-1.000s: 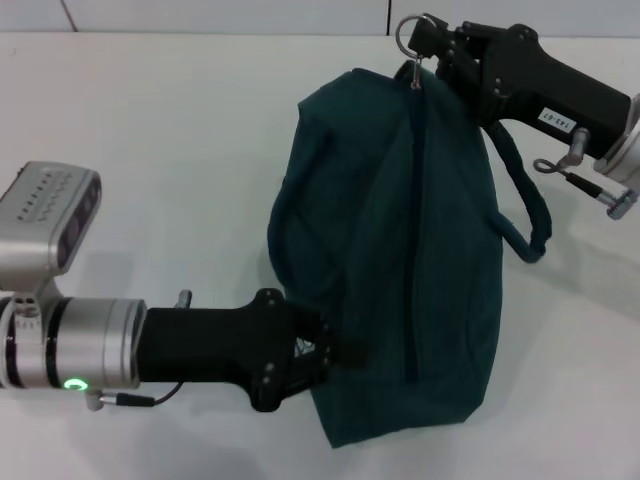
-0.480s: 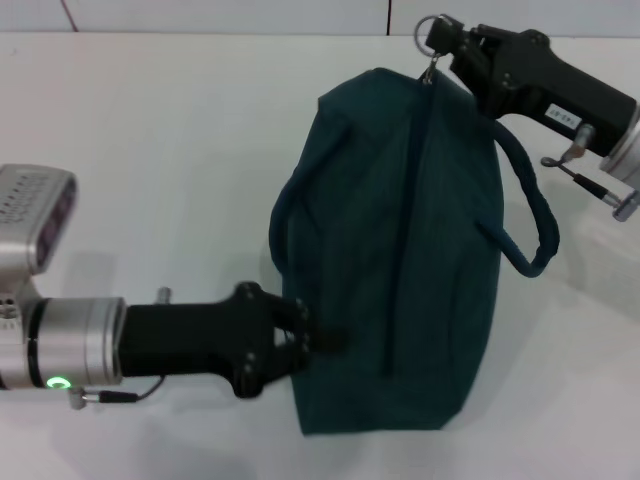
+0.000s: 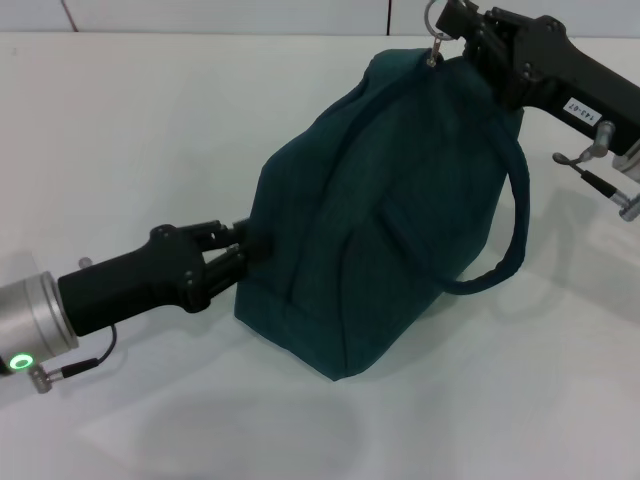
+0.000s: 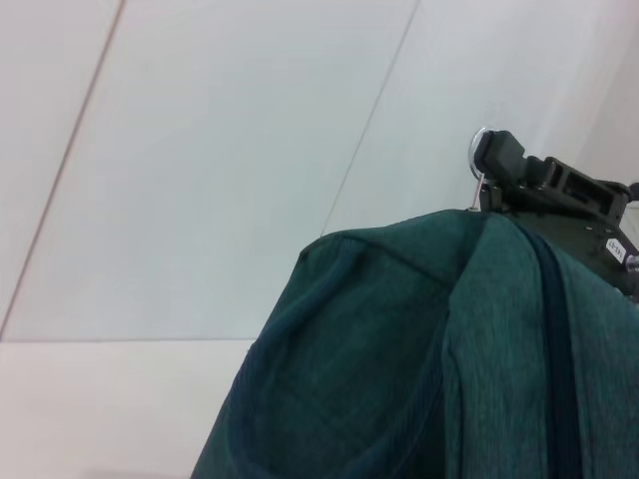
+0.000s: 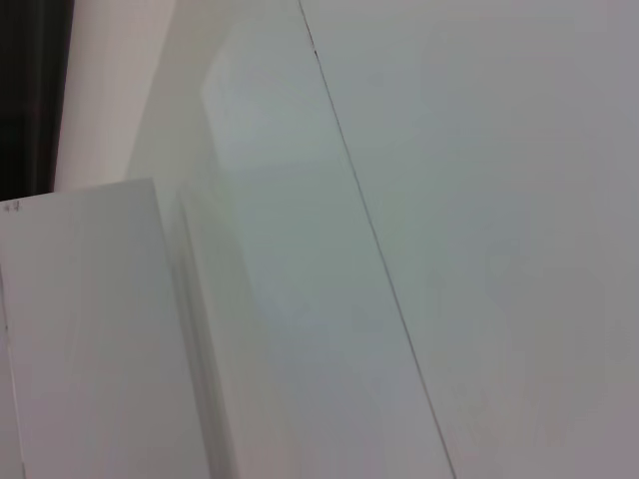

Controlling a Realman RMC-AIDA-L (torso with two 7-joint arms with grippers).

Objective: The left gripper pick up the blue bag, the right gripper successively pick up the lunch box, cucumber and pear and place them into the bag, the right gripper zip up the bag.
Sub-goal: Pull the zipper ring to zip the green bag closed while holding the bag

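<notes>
The blue bag [image 3: 390, 200] is held up by my right gripper, its zip closed in the left wrist view [image 4: 559, 339]. My left gripper [image 3: 243, 250] is opening at the bag's near lower end. At the far upper end my right gripper [image 3: 452, 25] is shut on the ring zip pull [image 3: 433, 20]; the left wrist view also shows this right gripper [image 4: 496, 165] beyond the bag [image 4: 399, 339]. One loop handle [image 3: 512, 225] droops on the right side. The lunch box, cucumber and pear are out of view.
The white table [image 3: 120, 130] spreads around the bag, whose shadow [image 3: 230, 430] falls on it in front. A pale wall runs along the table's far edge. The right wrist view shows only white panels [image 5: 449, 200].
The left gripper has drawn back to the left with the bag's end. The bag has tipped up so its side faces me. The right gripper shifted slightly right and away, still on the zip pull.
</notes>
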